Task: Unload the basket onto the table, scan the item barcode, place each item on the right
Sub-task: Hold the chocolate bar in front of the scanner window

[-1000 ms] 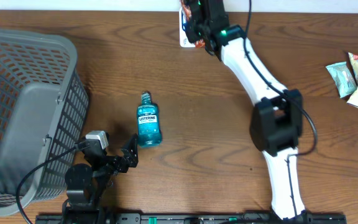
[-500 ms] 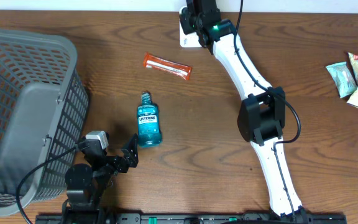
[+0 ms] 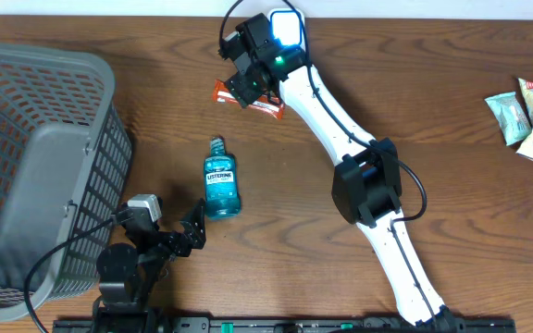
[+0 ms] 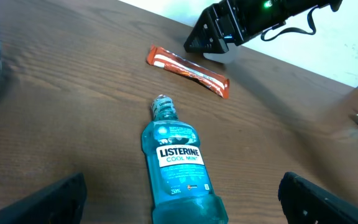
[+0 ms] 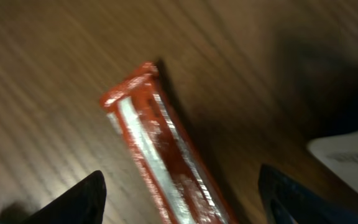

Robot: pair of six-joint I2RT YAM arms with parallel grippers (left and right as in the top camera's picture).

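Right gripper (image 3: 241, 90) hangs over the orange snack bar (image 3: 248, 95) in the upper middle of the overhead frame, its two dark fingers (image 5: 79, 198) spread wide to either side of the wrapper in the wrist view — nothing held, the bar lying flat on the wooden table (image 3: 340, 259) between them. Just above and right of it sits a white card (image 3: 287, 23) at the table's far edge (its corner also shows at the right edge of the wrist view). Farther out, below and left, a blue Listerine bottle (image 3: 221, 188) lies on its side, well apart from the bar. The left gripper (image 4: 179, 202) hovers well above the table at the bottom left of the frame with its jaws wide apart, empty, pointed toward the bottle. A grey basket (image 3: 35, 185) fills the left side; a few snack packets (image 3: 526, 116) lie at the far right.

The risk, as I judge it: the bar is thin and lies flat, so closing fingers may skid over the wrapper or nudge it askew — or catch only a crimped end and let it droop. Room is generous on the bare wood around the bar; only the far edge and the card crowd it.
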